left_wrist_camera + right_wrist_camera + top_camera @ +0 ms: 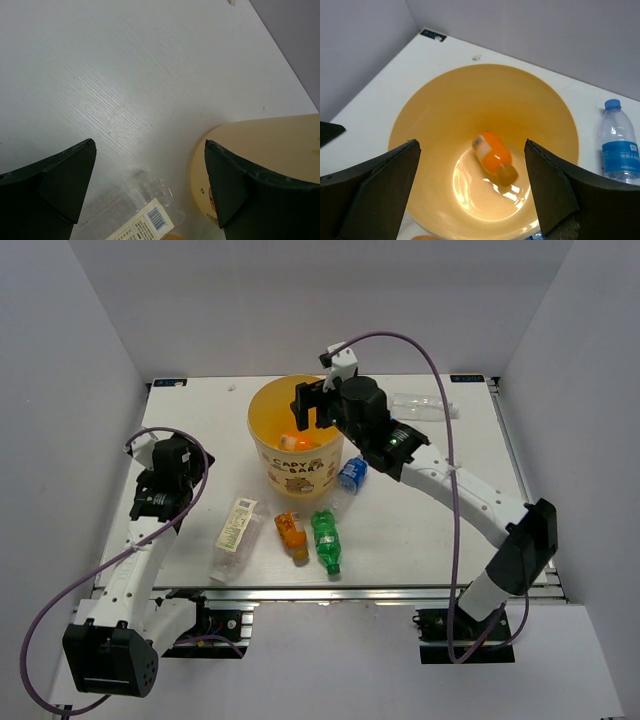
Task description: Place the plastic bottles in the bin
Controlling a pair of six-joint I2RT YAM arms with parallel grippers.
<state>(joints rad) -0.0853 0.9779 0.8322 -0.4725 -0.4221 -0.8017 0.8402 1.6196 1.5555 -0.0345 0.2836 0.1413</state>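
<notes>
The yellow-orange bin point(258, 430) stands at the table's back middle. One orange bottle point(296, 441) lies inside it, also in the right wrist view point(492, 153). My right gripper point(308, 410) hangs open and empty over the bin's mouth point(470, 142). On the table in front of the bin lie a clear bottle with a pale label point(235, 535), an orange bottle point(292, 537) and a green bottle point(326, 541). A blue-labelled bottle point(351, 475) lies against the bin's right side. My left gripper point(172, 472) point(149, 142) is open and empty, left of the bin.
A clear bottle point(420, 406) lies at the back right, behind the right arm; the right wrist view shows a blue-labelled bottle point(619, 147) right of the bin point(445, 100). The left wrist view shows the pale-label bottle point(145, 220) and the bin's side point(270, 145).
</notes>
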